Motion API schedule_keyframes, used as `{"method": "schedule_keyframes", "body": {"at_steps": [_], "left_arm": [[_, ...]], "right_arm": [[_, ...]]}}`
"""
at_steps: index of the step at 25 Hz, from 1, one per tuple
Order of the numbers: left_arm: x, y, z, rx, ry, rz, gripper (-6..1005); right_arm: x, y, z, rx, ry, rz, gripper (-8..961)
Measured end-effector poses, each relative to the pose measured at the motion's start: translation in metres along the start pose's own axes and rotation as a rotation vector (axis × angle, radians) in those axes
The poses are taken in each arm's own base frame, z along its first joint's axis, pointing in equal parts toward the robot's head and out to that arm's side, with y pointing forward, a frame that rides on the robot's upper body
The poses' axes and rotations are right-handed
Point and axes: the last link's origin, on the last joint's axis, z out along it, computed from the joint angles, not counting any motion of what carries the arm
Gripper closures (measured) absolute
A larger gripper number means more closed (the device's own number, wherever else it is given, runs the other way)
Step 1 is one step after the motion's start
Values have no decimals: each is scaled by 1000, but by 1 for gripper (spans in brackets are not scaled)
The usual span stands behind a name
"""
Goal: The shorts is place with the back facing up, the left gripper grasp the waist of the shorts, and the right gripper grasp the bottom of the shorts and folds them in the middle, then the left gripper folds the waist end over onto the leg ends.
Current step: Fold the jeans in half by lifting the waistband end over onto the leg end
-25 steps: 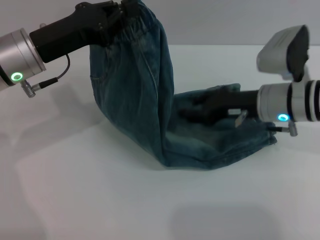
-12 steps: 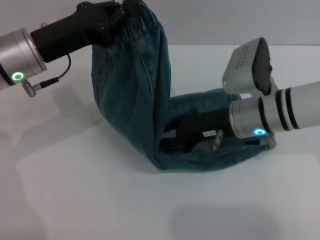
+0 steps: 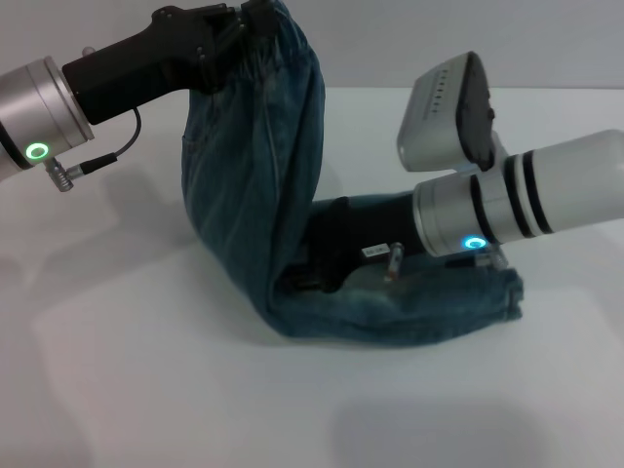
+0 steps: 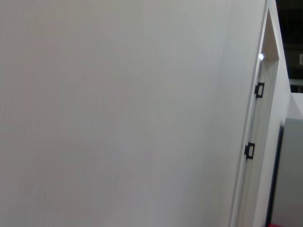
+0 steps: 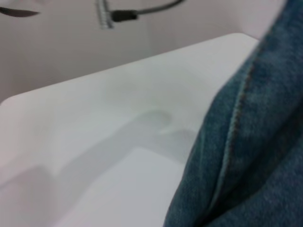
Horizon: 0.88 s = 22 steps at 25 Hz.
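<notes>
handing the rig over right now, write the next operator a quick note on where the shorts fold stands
Left gripper: shut on the waist of the shorts, held raised above the table.
Right gripper: low on the lower half of the shorts, near the bend; fingers partly visible.
Leg ends lie flat on the table, on the robot's right.
Done: shorts appear folded lengthwise, waist end lifted.
Left: lay the waist over the leg ends, release, withdraw both arms.

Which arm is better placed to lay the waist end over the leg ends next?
Left, probably. The left gripper holds the waist of the shorts raised above the table, while the right gripper moves low against the fold, seemingly pushing it.
</notes>
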Motion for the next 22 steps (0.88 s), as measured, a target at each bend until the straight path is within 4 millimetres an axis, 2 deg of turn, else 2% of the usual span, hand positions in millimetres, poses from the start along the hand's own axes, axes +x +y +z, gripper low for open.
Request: {"method": "schedule_keyframes", "body": {"at_steps": [5, 11, 18, 22], "left_arm": [[0, 0, 0, 0, 0, 0, 939], [-2, 0, -2, 6, -2, -1, 936], [-2, 0, -4, 7, -3, 3, 932], [-2, 2, -4, -9, -4, 6, 930]], "right_arm": [[-6, 2, 4, -13, 0, -18, 484], [9, -4, -3, 20, 5, 25, 484], [40, -30, -35, 216, -51, 118, 483], [49, -55, -63, 393, -131, 181, 483]]}}
